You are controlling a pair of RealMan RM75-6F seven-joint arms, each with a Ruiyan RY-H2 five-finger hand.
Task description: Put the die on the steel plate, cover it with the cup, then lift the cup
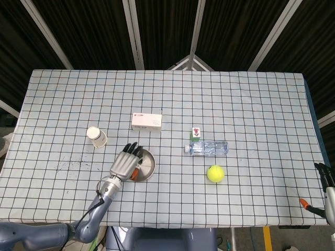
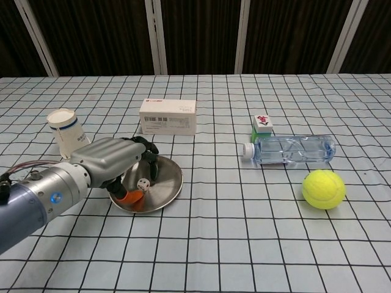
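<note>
The table (image 1: pixel 235 104) fills both views. Left of centre in the chest view, the left hand (image 2: pixel 113 160) hovers over the steel plate (image 2: pixel 165 183), fingers loosely apart and holding nothing. The cup (image 2: pixel 63 131) stands upside down in the left middle of that frame, up and left of those fingers, near, so the left hand looks best placed. The die (image 2: pixel 143 182) lies on the plate beneath the fingertips. The right hand (image 1: pixel 327 183) sits at the head view's lower right edge; whether its fingers are parted I cannot tell.

I seem to be working in a robot test lab: a table (image 1: pixel 251 104) under a gridded checked cloth (image 2: pixel 244 244), black curtains (image 2: pixel 195 33) hung between pale metal frame bars (image 1: pixel 133 34), and unrelated odd props laid out.
</note>
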